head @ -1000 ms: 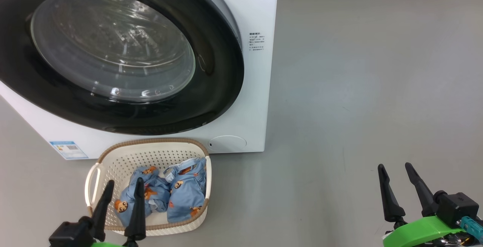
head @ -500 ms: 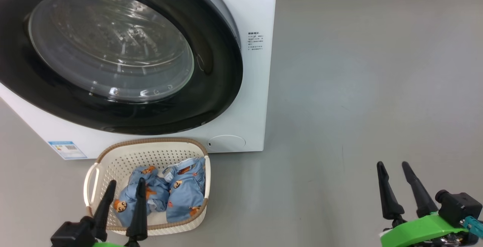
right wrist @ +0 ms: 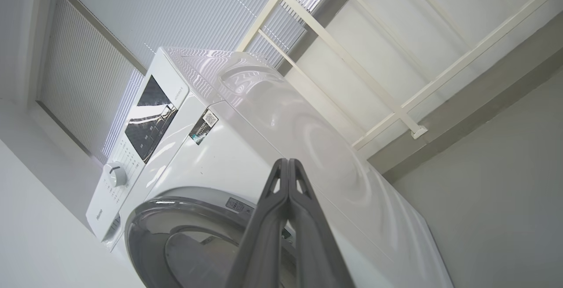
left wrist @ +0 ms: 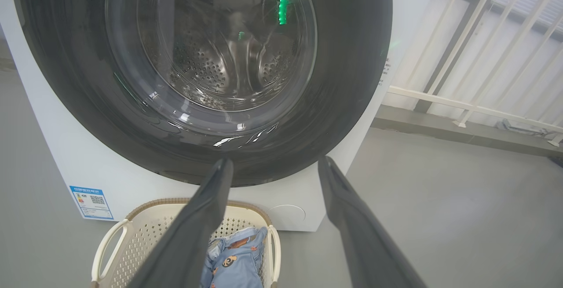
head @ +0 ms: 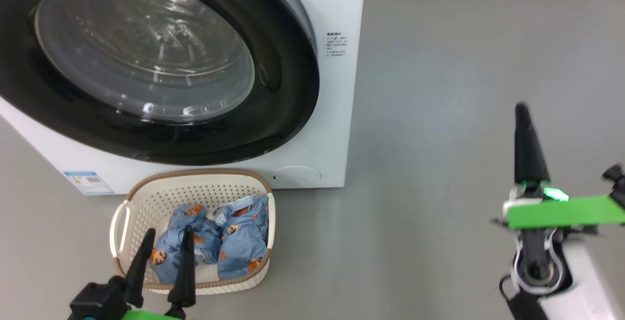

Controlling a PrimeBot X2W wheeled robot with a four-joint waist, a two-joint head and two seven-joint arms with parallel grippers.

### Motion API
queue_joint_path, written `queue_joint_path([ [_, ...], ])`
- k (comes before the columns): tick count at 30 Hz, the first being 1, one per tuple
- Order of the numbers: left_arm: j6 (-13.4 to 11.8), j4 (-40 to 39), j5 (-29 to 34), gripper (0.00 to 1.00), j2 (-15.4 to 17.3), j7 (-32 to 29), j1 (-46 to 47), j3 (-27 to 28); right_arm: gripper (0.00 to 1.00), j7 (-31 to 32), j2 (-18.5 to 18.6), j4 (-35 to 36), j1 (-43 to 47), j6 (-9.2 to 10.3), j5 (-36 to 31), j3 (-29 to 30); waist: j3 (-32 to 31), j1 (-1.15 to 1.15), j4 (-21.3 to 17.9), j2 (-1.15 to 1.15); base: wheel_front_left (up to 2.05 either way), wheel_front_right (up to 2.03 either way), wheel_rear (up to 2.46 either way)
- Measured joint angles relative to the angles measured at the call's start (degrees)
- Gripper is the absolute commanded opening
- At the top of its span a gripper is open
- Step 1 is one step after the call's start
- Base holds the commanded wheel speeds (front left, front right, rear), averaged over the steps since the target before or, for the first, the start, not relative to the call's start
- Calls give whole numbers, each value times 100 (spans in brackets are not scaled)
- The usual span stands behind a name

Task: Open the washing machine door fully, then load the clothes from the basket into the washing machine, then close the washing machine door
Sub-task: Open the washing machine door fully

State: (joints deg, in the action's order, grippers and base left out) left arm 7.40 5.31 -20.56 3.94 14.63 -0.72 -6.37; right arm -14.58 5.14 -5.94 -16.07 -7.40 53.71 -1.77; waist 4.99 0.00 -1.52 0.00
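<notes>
Right wrist view shows a control dial [right wrist: 115, 174] on the washing machine [right wrist: 228, 147].

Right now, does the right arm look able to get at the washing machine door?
Probably yes. The right gripper, shut and empty, hangs right of the washing machine door, with bare grey floor between them and nothing blocking the door's near rim.

Blue label [head: 88, 182] on washing machine [head: 337, 115] (QR code): print illegible.
</notes>
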Motion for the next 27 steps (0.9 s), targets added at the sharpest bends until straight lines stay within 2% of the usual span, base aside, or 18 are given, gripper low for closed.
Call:
queue_joint_path([
  [7,-1,-27,-1,100,-32,0,223,-60,0,-15,341,51,-927,0,1438,-188,206,0,139,0,0,0,0],
  [14,-1,-32,-52,100,-60,0,441,-164,0,24,896,-71,-1840,0,2642,-1027,459,0,352,0,0,0,0],
  [20,0,-37,-88,100,-101,0,612,-271,0,665,1234,-135,-2460,0,3495,-1381,695,0,541,0,0,0,0],
  [27,-1,-34,-111,100,-123,0,804,-392,0,1984,1383,-521,-2916,0,4047,-1391,951,0,782,0,0,0,0],
])
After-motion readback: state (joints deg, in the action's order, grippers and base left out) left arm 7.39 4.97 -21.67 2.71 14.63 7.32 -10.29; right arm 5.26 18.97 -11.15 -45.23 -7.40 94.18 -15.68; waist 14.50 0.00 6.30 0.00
